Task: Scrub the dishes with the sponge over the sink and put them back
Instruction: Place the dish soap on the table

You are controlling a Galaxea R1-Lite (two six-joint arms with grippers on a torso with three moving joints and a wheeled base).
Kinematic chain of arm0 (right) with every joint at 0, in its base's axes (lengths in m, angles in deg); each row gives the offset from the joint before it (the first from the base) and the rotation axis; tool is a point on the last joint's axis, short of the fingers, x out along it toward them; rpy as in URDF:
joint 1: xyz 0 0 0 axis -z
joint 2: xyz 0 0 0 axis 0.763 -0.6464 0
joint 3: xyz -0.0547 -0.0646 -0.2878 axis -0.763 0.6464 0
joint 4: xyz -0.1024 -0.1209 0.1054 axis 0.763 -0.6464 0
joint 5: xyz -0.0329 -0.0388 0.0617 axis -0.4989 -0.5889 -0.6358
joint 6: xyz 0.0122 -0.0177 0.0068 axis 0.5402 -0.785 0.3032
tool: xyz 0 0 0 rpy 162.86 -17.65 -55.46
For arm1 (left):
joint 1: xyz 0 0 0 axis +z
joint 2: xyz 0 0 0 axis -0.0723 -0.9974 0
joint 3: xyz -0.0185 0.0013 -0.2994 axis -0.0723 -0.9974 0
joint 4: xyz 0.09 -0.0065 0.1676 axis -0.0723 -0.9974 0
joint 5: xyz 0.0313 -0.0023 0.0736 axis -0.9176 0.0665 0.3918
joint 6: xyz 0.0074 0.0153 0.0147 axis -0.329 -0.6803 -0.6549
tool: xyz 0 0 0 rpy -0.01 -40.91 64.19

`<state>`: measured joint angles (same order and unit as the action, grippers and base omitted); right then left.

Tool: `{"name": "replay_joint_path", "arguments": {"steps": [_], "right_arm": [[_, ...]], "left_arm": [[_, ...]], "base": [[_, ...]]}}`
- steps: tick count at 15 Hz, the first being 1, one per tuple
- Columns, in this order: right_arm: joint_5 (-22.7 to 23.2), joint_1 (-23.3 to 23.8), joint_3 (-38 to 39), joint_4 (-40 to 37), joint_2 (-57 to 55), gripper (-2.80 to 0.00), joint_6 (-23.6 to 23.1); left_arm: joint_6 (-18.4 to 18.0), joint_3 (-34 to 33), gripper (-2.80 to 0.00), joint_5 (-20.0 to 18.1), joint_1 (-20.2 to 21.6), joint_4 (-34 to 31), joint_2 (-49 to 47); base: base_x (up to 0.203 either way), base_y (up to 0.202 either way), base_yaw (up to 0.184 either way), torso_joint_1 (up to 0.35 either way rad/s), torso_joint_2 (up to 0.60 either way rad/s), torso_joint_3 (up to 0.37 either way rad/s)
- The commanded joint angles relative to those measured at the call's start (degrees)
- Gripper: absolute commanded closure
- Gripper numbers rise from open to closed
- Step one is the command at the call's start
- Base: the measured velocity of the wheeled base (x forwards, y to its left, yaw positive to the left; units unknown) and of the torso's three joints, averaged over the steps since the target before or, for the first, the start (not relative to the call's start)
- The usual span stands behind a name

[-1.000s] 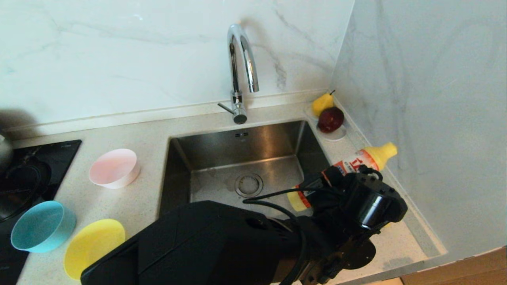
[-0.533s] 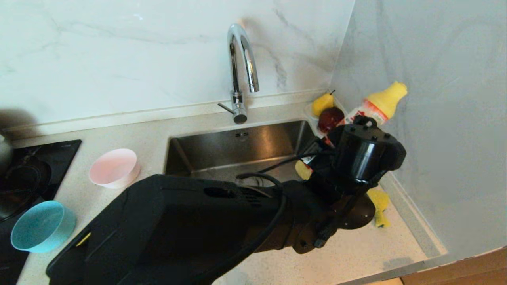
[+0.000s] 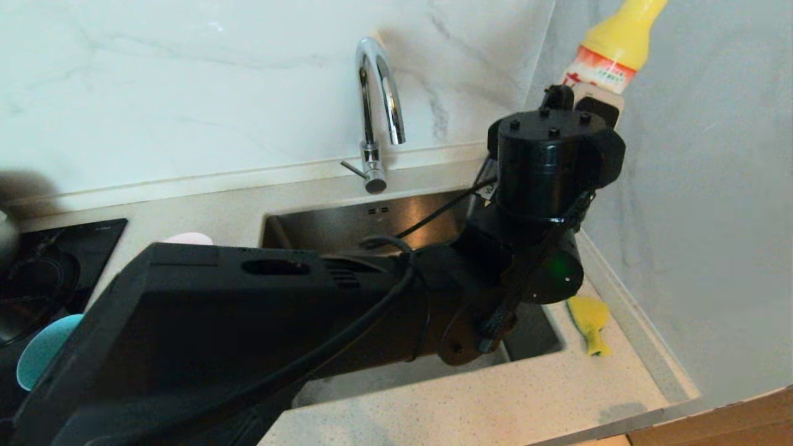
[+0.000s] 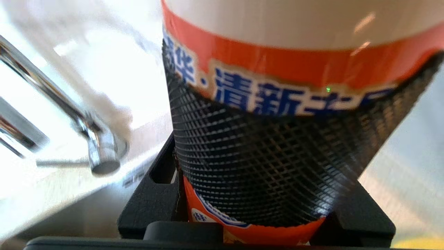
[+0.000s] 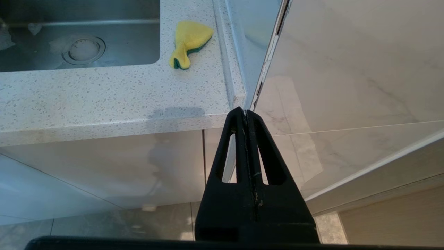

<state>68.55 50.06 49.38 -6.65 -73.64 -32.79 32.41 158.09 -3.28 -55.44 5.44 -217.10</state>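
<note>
My left gripper (image 3: 591,96) is raised high at the right of the sink (image 3: 347,220), shut on a detergent bottle (image 3: 614,43) with a yellow top and a red-and-white label, held upright. In the left wrist view a ribbed finger pad (image 4: 270,163) presses on the bottle (image 4: 295,52). The sponge (image 3: 588,317), yellow with a green layer, lies crumpled on the counter right of the sink, also the sponge (image 5: 189,41). A sliver of the pink bowl (image 3: 186,238) and part of the blue bowl (image 3: 42,350) show behind my left arm; the yellow bowl is hidden. My right gripper (image 5: 245,111) hangs shut and empty just past the counter's front corner.
The chrome tap (image 3: 378,93) rises behind the sink. A black hob (image 3: 37,272) lies at the far left. A marble wall (image 3: 694,217) closes the right side close to the bottle. My left arm spans the sink's front.
My left arm has lifted the bottle from low over the counter right of the sink to high near the wall and turned it upright. The sponge is uncovered; the yellow bowl is now hidden.
</note>
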Motion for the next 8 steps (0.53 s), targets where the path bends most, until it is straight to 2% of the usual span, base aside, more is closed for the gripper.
{"name": "replay_joint_path", "arguments": {"steps": [1, 8], "right_arm": [[0.1, 0.0, 0.0, 0.0, 0.0, 0.0, -0.1], [0.1, 0.0, 0.1, 0.0, 0.0, 0.0, -0.1]], "left_arm": [[0.0, 0.0, 0.0, -0.8, 0.4, 0.3, 2.9], [1.2, 0.1, 0.0, -4.5, 1.4, 4.0, 8.7]], "base": [[0.0, 0.0, 0.0, 0.0, 0.0, 0.0], [0.0, 0.0, 0.0, 0.0, 0.0, 0.0]]}}
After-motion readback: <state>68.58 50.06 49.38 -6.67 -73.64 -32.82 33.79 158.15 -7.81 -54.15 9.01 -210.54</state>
